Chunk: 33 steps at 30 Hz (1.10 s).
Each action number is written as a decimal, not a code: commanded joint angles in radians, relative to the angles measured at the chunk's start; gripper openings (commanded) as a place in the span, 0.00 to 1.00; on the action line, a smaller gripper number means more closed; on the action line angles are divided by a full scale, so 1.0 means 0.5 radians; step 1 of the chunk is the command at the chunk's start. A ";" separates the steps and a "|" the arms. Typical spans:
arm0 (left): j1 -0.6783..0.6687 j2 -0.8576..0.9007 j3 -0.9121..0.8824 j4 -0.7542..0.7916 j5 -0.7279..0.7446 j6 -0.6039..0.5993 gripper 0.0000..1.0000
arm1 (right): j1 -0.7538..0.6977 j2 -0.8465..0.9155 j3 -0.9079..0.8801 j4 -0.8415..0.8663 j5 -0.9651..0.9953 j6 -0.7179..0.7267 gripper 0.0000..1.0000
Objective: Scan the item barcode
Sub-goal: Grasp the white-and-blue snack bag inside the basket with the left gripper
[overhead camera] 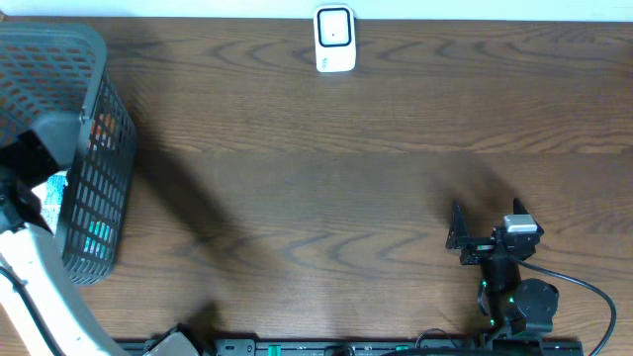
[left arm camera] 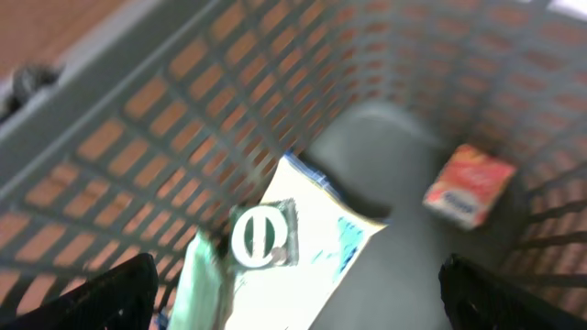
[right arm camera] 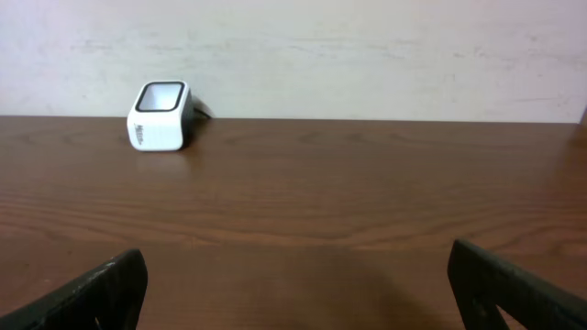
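Okay, left gripper: your fingers stood wide apart with nothing between them, hanging inside the basket just above the packet.
Right gripper: your fingers were apart too and empty, low over the table, pointed toward the scanner and well apart from it.
Basket: grey mesh, at the left edge of the table; your left arm reached into it from the near-left corner.
Packet: white with blue-green print and a round green-and-white mark. It lay on the basket floor against the mesh wall. The view was blurred, so I could not tell whether a barcode showed.
Box: small and orange-red, on the basket floor, apart from the packet and near the far wall.
Scanner: small and white, standing at the far edge of the table near the middle, nothing beside it.
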 commanded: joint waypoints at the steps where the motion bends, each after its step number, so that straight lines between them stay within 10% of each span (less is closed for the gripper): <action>1: 0.124 0.100 0.021 -0.027 0.014 -0.093 0.96 | 0.011 -0.005 -0.003 -0.009 0.015 -0.028 0.99; 15: 0.183 0.493 0.020 -0.103 0.021 -0.092 0.71 | 0.011 -0.005 -0.003 -0.009 0.015 -0.028 0.99; 33: 0.037 0.797 0.015 -0.140 -0.007 0.179 0.99 | 0.011 -0.005 -0.003 -0.009 0.015 -0.028 0.99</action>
